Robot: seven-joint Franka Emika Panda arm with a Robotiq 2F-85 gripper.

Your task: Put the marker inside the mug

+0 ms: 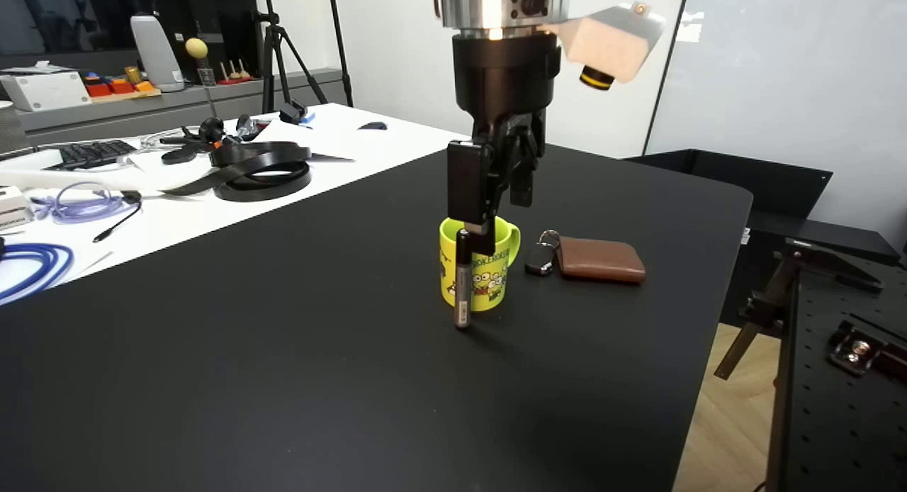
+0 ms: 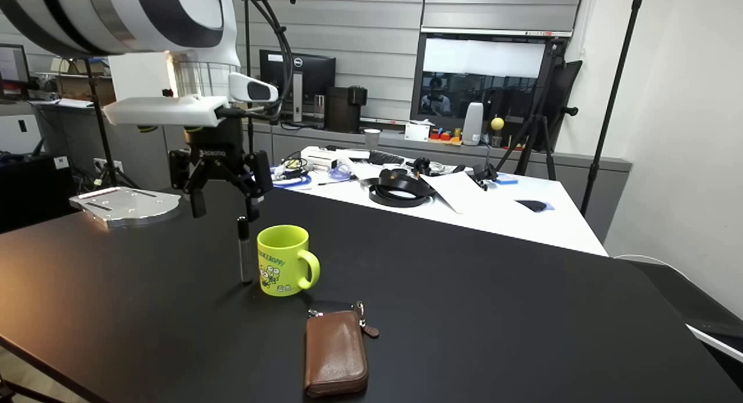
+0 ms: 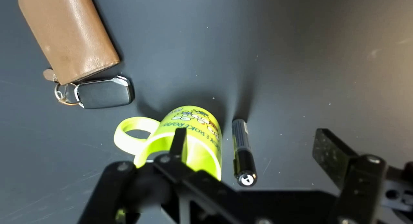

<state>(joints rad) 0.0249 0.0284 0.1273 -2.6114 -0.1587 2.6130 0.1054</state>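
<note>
Brown leather wallet and black key fob lie near the printed yellow-green mug. Just beside it, the cylindrical marker stands upright on the matte worktop. The gripper, jaws wide apart, grasps nothing; one finger overlaps the mug in the wrist view.

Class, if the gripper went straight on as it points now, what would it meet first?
Probably the mug. The gripper points down, open; in the wrist view one finger overlaps the mug, while the marker shows between the fingers. Depth is unclear; the finger might miss.
</note>
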